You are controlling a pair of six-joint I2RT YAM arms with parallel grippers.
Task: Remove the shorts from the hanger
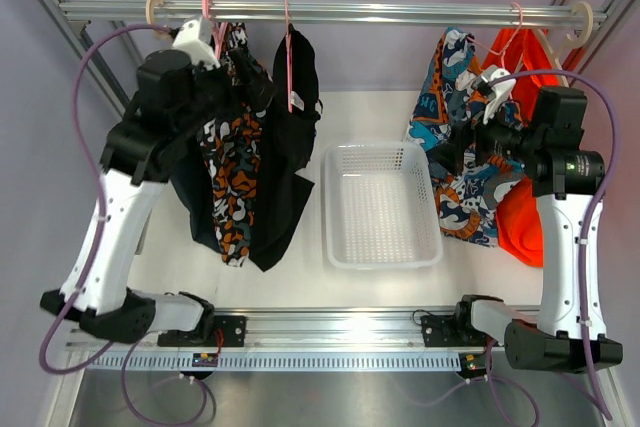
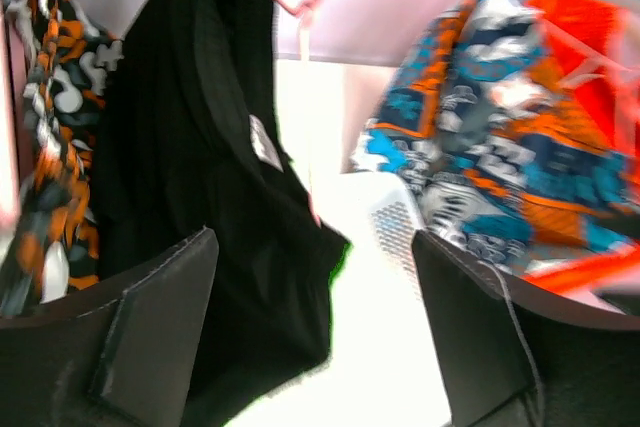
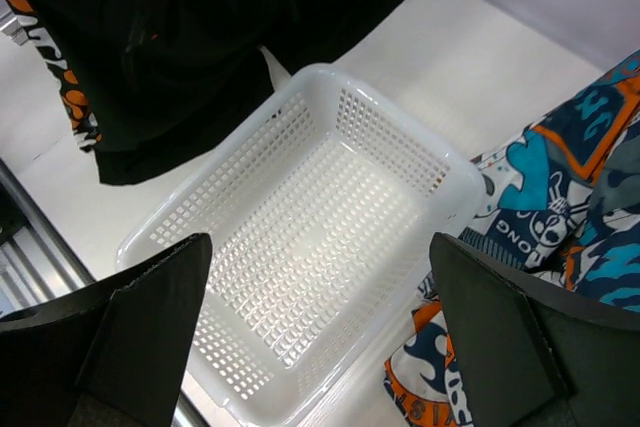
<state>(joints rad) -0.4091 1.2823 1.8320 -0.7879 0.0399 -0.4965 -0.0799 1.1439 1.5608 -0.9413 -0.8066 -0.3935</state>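
Three pairs of shorts hang from pink and cream hangers (image 1: 289, 57) at the left of the rail: plain black shorts (image 1: 290, 157), camouflage shorts (image 1: 232, 182) and a dark pair (image 1: 195, 212) partly hidden behind my left arm. My left gripper (image 1: 255, 82) is open, up beside the black shorts near their hanger. In the left wrist view the black shorts (image 2: 200, 147) hang in front of the left finger (image 2: 150, 337), with nothing held between the jaws (image 2: 315, 347). My right gripper (image 1: 445, 152) is open and empty by the blue-orange print garment.
The white mesh basket (image 1: 332, 207) stands at the table's middle. A blue-orange print garment (image 1: 460, 137) and an orange garment (image 1: 520, 222) hang at the right of the rail (image 1: 400, 12), close behind my right arm. The frame posts stand at both sides.
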